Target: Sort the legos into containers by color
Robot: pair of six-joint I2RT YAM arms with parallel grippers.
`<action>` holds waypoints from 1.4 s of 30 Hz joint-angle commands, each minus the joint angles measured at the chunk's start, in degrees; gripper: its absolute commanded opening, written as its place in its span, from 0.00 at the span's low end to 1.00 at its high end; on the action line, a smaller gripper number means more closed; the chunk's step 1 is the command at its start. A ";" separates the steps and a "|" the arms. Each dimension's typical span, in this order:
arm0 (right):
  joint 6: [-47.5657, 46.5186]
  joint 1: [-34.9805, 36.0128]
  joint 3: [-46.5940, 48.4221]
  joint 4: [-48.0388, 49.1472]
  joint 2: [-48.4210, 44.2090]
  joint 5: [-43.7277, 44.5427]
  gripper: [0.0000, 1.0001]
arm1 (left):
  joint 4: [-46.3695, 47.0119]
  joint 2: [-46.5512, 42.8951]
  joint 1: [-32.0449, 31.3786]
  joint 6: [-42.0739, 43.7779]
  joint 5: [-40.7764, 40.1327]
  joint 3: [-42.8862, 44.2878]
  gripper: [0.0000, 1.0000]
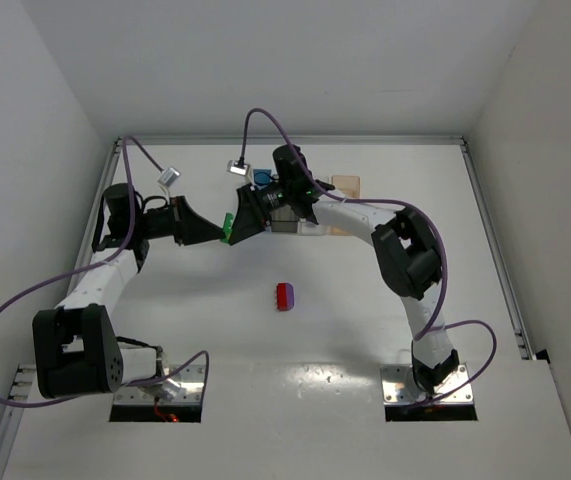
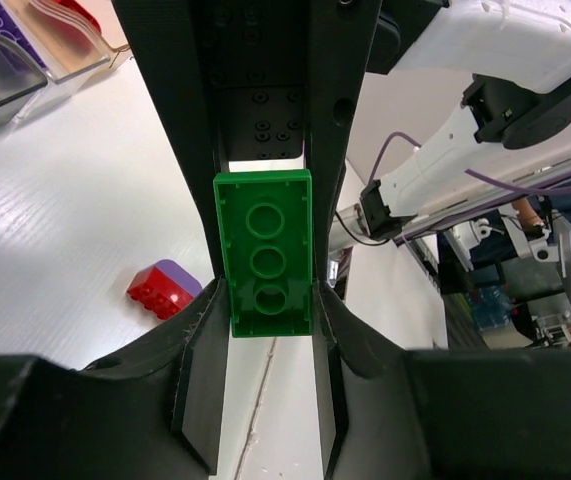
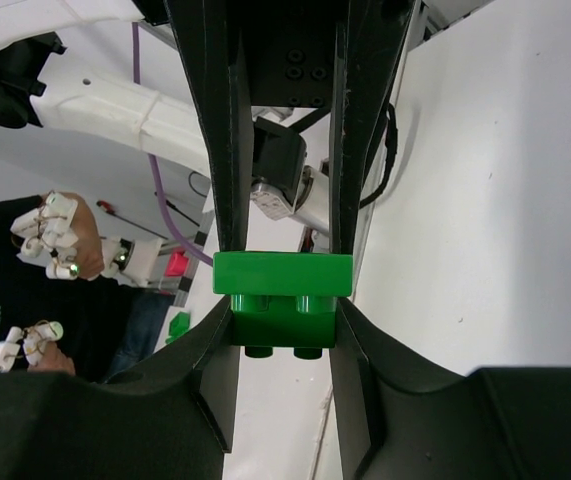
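Note:
My left gripper (image 1: 217,236) and right gripper (image 1: 237,222) meet tip to tip above the far-left part of the table. Between them are two joined legos. In the left wrist view my left gripper (image 2: 267,292) is shut on the end of a bright green brick (image 2: 263,240), seen from its underside. In the right wrist view my right gripper (image 3: 283,310) is shut on a bright green brick (image 3: 283,328) stuck onto the other one (image 3: 282,272). A red and purple brick pair (image 1: 284,296) lies on the table and also shows in the left wrist view (image 2: 165,290).
A blue bin (image 1: 262,177) and a pale orange bin (image 1: 346,185) stand at the back behind the right arm. The left wrist view shows a dark grey bin (image 2: 5,92) holding purple bricks and a pale bin (image 2: 77,55) holding a red brick. A person's hand (image 3: 57,238) is beyond the table.

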 commanded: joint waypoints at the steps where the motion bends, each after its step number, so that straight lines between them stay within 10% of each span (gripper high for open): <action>1: -0.15 0.28 1.34 3.10 -0.31 -1.59 0.08 | 2.71 -1.84 -0.09 1.51 0.09 -0.21 0.07; 21: -11.45 -7.01 -11.95 -5.65 -10.06 0.86 0.05 | 1.31 -2.54 10.29 1.68 -3.07 0.93 0.00; 25: -35.36 -9.30 -0.80 -37.10 -9.19 26.12 0.05 | -11.84 -7.55 10.99 11.08 -17.36 2.96 0.00; 31: -40.57 -7.47 4.40 -39.61 -7.00 62.36 0.04 | -16.70 -13.45 7.91 15.13 -30.23 2.34 0.00; 42: -42.85 -6.32 11.87 -41.90 3.37 73.29 0.15 | -22.60 -9.67 5.81 19.71 -34.90 6.03 0.00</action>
